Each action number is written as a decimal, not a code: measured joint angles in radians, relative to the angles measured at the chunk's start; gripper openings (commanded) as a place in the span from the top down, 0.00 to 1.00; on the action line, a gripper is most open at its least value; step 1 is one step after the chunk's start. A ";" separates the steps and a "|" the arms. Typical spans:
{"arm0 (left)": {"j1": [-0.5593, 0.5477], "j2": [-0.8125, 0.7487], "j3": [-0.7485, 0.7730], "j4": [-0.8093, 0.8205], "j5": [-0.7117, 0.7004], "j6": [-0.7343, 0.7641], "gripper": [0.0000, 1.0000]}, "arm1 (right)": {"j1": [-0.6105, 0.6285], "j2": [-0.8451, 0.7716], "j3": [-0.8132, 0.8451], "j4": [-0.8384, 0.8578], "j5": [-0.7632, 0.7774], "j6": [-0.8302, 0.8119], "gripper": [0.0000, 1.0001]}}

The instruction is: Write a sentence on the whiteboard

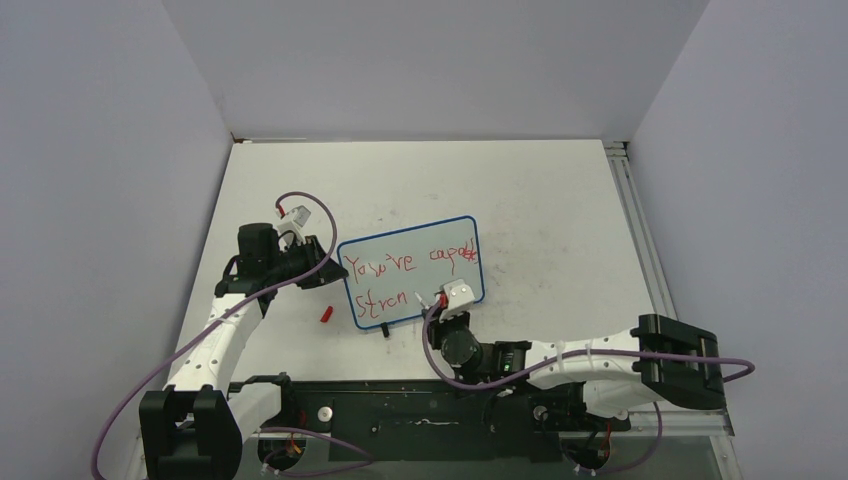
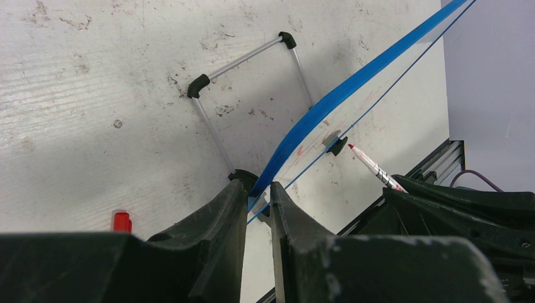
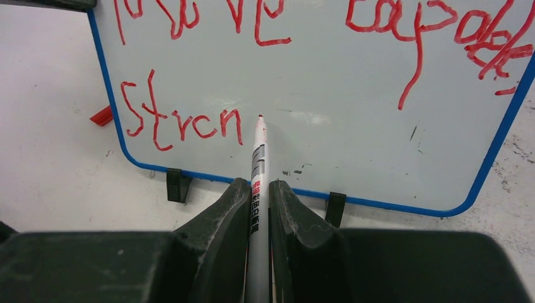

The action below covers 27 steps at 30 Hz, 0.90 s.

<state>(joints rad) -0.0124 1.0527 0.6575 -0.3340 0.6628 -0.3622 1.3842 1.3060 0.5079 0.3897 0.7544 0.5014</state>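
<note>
Pinches the left edge of the whiteboard [image 1: 405, 230] [image 2: 328, 101] [image 3: 328, 82] with the left gripper [image 1: 322, 265] [image 2: 258, 189]: jaws drawn in to a narrow gap, clamped on the thin blue frame. Holds a marker [image 3: 258, 164] [image 1: 430, 298] [image 2: 375, 167] in the right gripper [image 3: 258, 189] [image 1: 440, 300]: jaws partly closed, stopped by the white barrel, red tip pointing away from the wrist toward the board.

Stands the board near the middle of the table [image 1: 550, 200], toward its near side, leaning back on a wire stand [image 2: 243, 60] with black corner pieces, seen behind it from the left wrist. Rests its lower edge on two small black clip feet [image 3: 178, 185].

Carries the sentence [image 1: 410, 265] [image 3: 180, 120] in red handwriting, two lines. Reads roughly "You've capable" along the top, with the last letters scribbled over. Reads "Stron" below, at the lower left. Leaves the rest of the lower line bare white.

Places the marker tip just right of the final "n", level with the lower line. Cannot tell whether touching the surface or just off it.

Shows a small red cap [image 1: 326, 314] [image 2: 122, 222] [image 3: 101, 117] lying on the table near the board's lower left corner, apart from both grippers.
</note>
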 measured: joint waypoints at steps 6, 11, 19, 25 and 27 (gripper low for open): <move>0.000 0.000 0.000 0.000 0.000 0.000 0.81 | -0.032 0.012 0.000 0.018 -0.014 -0.014 0.95; 0.000 0.000 0.000 0.000 0.000 0.000 0.81 | -0.050 0.023 0.000 0.027 -0.035 -0.021 0.95; 0.000 0.000 0.000 0.000 0.000 0.000 0.82 | -0.064 0.035 0.000 0.035 -0.056 -0.028 0.95; 0.000 0.000 0.000 0.000 0.000 0.000 0.81 | -0.068 0.061 0.003 0.068 -0.070 -0.045 0.95; 0.000 0.000 0.000 0.000 0.000 0.000 0.81 | -0.068 0.071 0.012 0.074 -0.079 -0.051 0.95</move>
<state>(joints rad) -0.0124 1.0527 0.6575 -0.3336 0.6624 -0.3622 1.3163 1.3766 0.5201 0.4641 0.6750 0.4507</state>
